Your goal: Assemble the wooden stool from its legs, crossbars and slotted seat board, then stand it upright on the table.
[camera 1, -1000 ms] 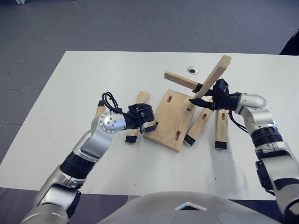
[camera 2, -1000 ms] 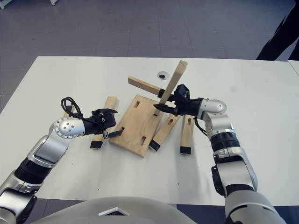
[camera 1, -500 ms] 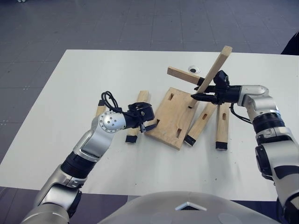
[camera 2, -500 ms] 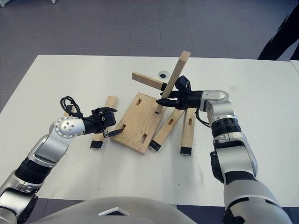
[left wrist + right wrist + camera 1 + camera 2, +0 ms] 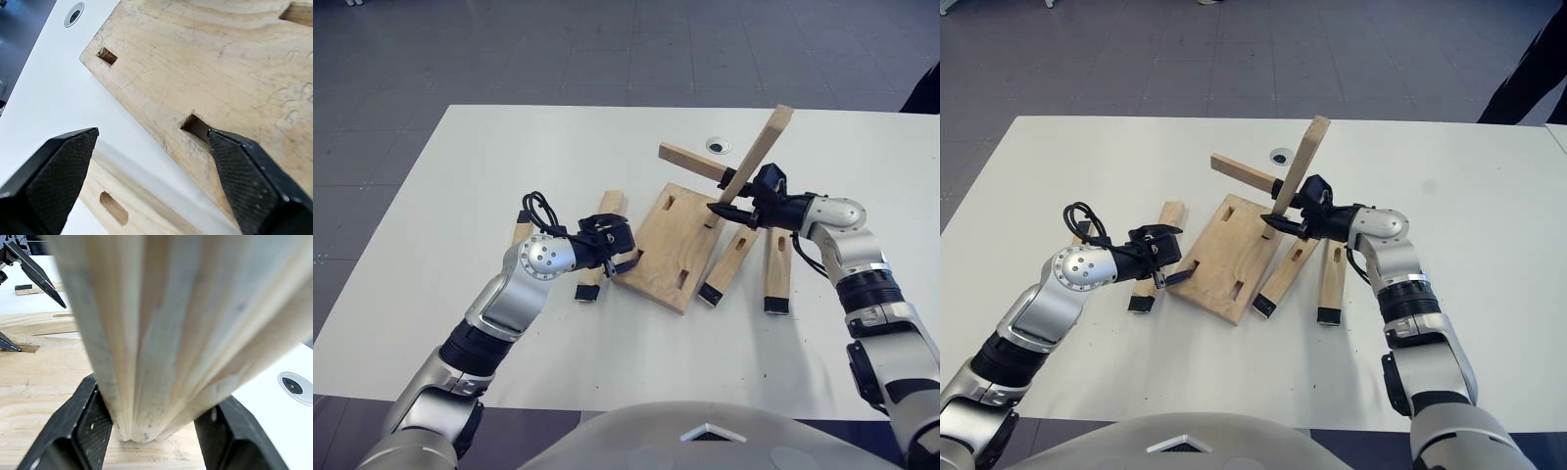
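Our right claw [image 5: 729, 209] has kept the leg [image 5: 761, 149] tilted since earlier. It is clenched on that leg, whose lower end meets the board [image 5: 666, 250] near its 2 o'clock corner, with a crossbar [image 5: 690, 162] jutting toward 10 o'clock. Our left claw [image 5: 625, 262] is released, astride the board's 9 o'clock edge. The board lies mid-tabletop [image 5: 460, 196], with loose legs [image 5: 778, 274] at 3 and 9 o'clock.

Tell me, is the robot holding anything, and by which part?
The right tool clamps the tilted wooden leg near its lower end. The left tool is open, holding nothing.
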